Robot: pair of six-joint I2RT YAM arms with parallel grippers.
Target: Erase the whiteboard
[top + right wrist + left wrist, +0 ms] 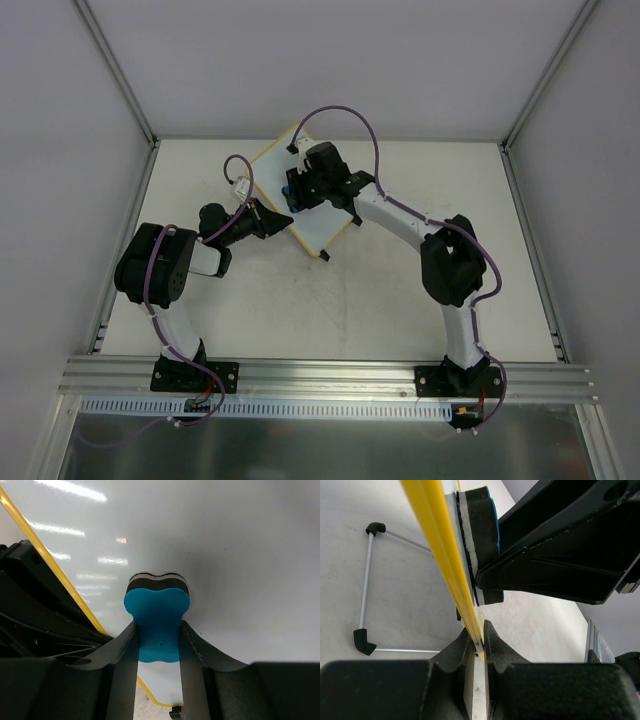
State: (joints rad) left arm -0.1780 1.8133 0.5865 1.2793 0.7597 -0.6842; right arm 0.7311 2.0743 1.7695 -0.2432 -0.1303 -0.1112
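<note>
Two claws closed, one pinching the whiteboard's rim and the other pressing the eraser to its face.

The left claw point(479, 641) is shut tight on the yellow rim of the whiteboard point(439, 545), one finger on each side of the thin edge. The right claw point(158, 628) is clamped on a blue eraser point(157, 606), its dark felt side flat against the glossy white face. In the left wrist view the eraser sits just above the pinched edge, touching the board. From above, the whiteboard point(327, 228) lies cornerwise at the back middle of the bench point(350, 300), with the left claw at its left edge and the right claw over its middle. A thin metal rod frame with black corner caps point(368, 580) shows on the far side of the board.
</note>
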